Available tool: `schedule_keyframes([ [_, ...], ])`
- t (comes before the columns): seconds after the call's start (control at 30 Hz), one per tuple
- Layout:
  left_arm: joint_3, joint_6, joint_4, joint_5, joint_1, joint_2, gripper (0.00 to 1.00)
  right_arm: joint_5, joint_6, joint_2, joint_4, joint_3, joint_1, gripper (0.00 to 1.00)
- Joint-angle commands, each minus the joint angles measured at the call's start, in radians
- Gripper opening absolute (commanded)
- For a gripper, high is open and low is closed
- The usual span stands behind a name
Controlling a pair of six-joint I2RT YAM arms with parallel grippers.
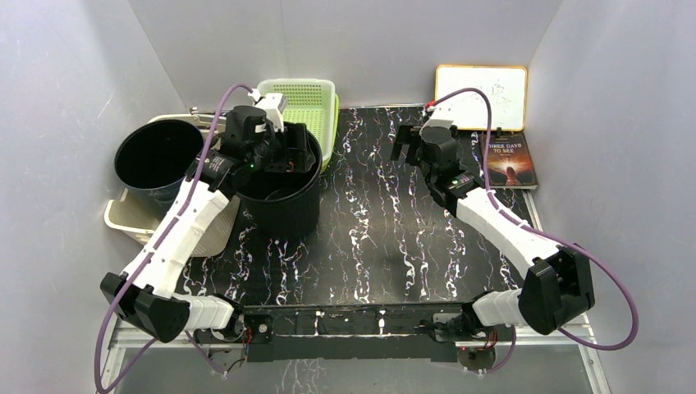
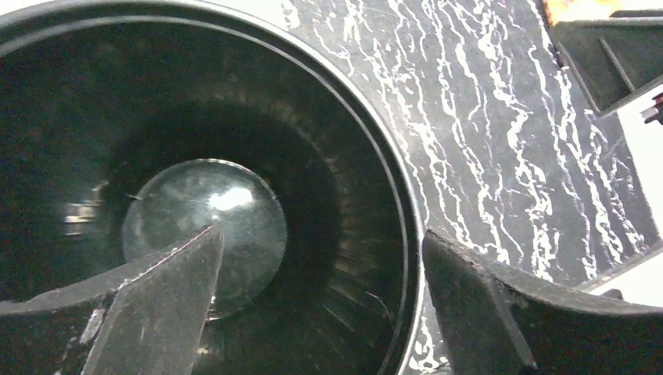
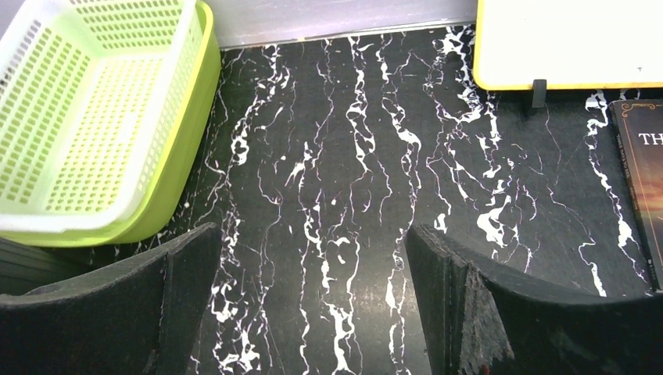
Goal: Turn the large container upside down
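Top external view shows the large container, a black bucket, standing upright with its mouth up, at about 10 o'clock from the centre of the table. The left tool is at the rim, wide open and holding nothing. In the left wrist view one finger is inside the wall and the other outside. I judge that the release is the step in hand. Next, the tool should draw away from the rim. The right tool hangs open and empty at 1 o'clock.
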Motion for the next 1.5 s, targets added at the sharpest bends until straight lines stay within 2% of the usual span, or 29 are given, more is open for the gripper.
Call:
schedule_keyframes([
  [0.0, 0.125, 0.047, -0.071, -0.094, -0.004, -0.027, 0.98, -0.049, -0.046, -0.019, -0.029, 0.067, -0.006, 0.88],
  [0.13, 0.315, 0.081, -0.166, -0.162, -0.004, 0.019, 0.98, -0.161, -0.079, -0.042, -0.066, 0.106, 0.000, 0.82],
  [0.2, 0.460, 0.087, -0.212, -0.205, -0.004, 0.047, 0.98, -0.238, -0.098, -0.051, -0.077, 0.130, 0.009, 0.81],
  [0.3, 0.634, 0.079, -0.279, -0.336, -0.004, 0.092, 0.98, -0.384, -0.148, -0.046, -0.105, 0.191, 0.048, 0.81],
  [0.37, 0.676, 0.075, -0.282, -0.427, -0.004, 0.090, 0.98, -0.441, -0.208, -0.021, -0.142, 0.256, 0.110, 0.81],
  [0.47, 0.627, 0.048, -0.237, -0.503, -0.004, 0.036, 0.98, -0.446, -0.297, 0.032, -0.203, 0.363, 0.224, 0.80],
  [0.67, 0.362, -0.003, -0.041, -0.552, -0.004, -0.141, 0.98, -0.549, -0.351, 0.086, -0.191, 0.460, 0.342, 0.78],
  [0.97, 0.356, 0.020, -0.067, -0.548, -0.004, -0.177, 0.98, -0.586, -0.504, 0.252, -0.251, 0.601, 0.544, 0.73],
  [1.47, 0.291, 0.030, -0.069, -0.561, -0.004, -0.238, 0.98, -0.686, -0.612, 0.405, -0.347, 0.707, 0.584, 0.69],
])
